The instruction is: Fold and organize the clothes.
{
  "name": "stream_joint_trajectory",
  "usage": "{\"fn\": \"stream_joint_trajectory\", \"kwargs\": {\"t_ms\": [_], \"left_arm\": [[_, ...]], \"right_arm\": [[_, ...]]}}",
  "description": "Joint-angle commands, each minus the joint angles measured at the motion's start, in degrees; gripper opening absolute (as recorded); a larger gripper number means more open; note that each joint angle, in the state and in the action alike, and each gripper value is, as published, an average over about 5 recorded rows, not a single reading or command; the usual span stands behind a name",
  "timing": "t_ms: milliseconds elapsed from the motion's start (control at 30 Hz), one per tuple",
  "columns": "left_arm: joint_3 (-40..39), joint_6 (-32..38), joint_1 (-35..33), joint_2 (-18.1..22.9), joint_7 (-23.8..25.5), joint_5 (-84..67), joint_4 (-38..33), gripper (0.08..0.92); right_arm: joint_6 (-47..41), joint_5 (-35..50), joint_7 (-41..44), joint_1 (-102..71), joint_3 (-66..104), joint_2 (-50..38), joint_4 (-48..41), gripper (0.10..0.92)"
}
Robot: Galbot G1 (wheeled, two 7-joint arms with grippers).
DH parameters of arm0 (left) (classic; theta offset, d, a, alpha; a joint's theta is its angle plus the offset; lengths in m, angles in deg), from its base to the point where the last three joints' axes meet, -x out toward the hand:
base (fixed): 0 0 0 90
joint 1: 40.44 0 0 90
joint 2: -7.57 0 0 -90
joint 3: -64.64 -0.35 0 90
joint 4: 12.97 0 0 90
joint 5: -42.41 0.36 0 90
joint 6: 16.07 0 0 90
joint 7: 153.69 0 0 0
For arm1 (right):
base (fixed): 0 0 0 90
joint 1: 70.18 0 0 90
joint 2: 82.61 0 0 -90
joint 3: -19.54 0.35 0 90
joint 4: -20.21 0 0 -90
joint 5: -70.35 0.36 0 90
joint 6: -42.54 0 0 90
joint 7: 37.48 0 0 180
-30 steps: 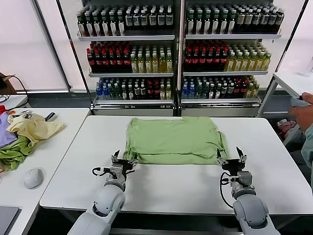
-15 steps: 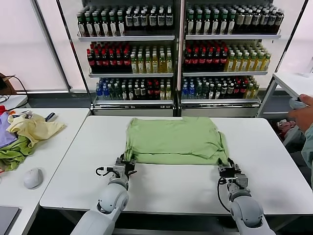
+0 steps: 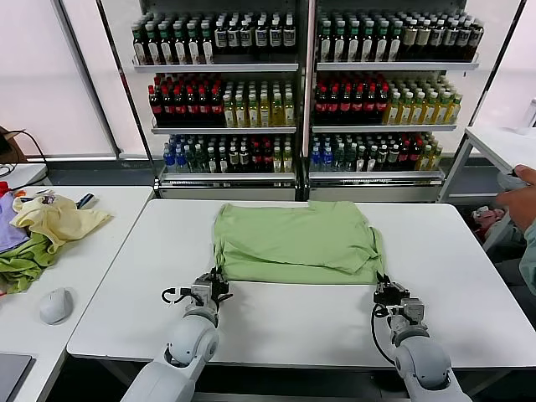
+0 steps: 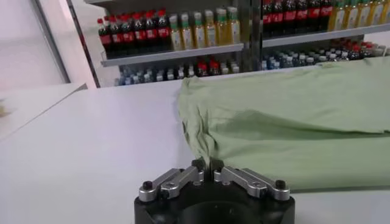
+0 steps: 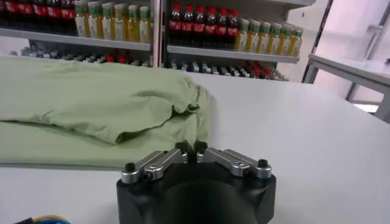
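The light sage-green polo shirt (image 3: pixel 293 241) lies flat on the white table (image 3: pixel 276 314), partly folded, with its near edge toward me. My left gripper (image 3: pixel 215 280) is shut on the shirt's near left corner; in the left wrist view the cloth (image 4: pixel 292 115) runs into the closed gripper (image 4: pixel 207 165). My right gripper (image 3: pixel 382 287) is shut on the near right corner; in the right wrist view the shirt (image 5: pixel 91 103) leads into the closed gripper (image 5: pixel 191 148). Collar, buttons and printed patch are hidden.
A side table at the left holds a pale yellow garment (image 3: pixel 54 218), an olive-green cloth (image 3: pixel 23 266) and a computer mouse (image 3: pixel 56 304). Shelves of bottles (image 3: pixel 301 92) stand behind the table. A person's hand (image 3: pixel 521 201) shows at the right edge.
Both grippers were open at the shirt's near corners a second ago. They have closed on the corners and pulled slightly toward me, and the near edge has shifted.
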Motion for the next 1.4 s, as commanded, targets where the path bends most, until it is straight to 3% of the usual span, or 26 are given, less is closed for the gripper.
{"fn": "stream_joint_trajectory", "kwargs": {"t_ms": [33,367,700,933,1000,1200,1400], "left_arm": [[1.08,0.35,-8.37,-1.48,0.40,0.06,-10.88,0.120],[4.72,0.64,-21.03,-3.13,1.40,1.37,-23.60,0.120],[8.37,0.55,-30.81,-3.06,3.05,3.47,-29.92,0.120],[9.98,-0.14,-33.77,-3.45,4.28,5.63,-32.74,0.125],[10.53,-0.16,-34.21,-3.50,4.50,5.89,-33.62,0.143],[13.09,0.02,-33.34,-4.05,4.70,5.59,-35.37,0.322],[14.41,1.43,-26.98,-5.48,4.94,2.80,-32.08,0.495]], "right_arm": [[0.15,0.26,0.42,-9.70,1.99,-0.06,9.68,0.144],[0.29,-1.70,0.57,-24.63,6.80,1.23,25.10,0.144],[0.15,-3.99,1.09,-35.62,9.77,1.79,32.90,0.144],[-2.74,-6.67,1.02,-37.84,11.00,1.91,36.35,0.147],[-2.27,-6.89,0.99,-37.64,11.22,1.88,36.92,0.174],[-0.30,-4.49,0.08,-34.09,12.33,1.22,38.68,0.321],[-2.23,-1.07,-1.37,-25.11,11.37,-1.41,35.47,0.493]]}}
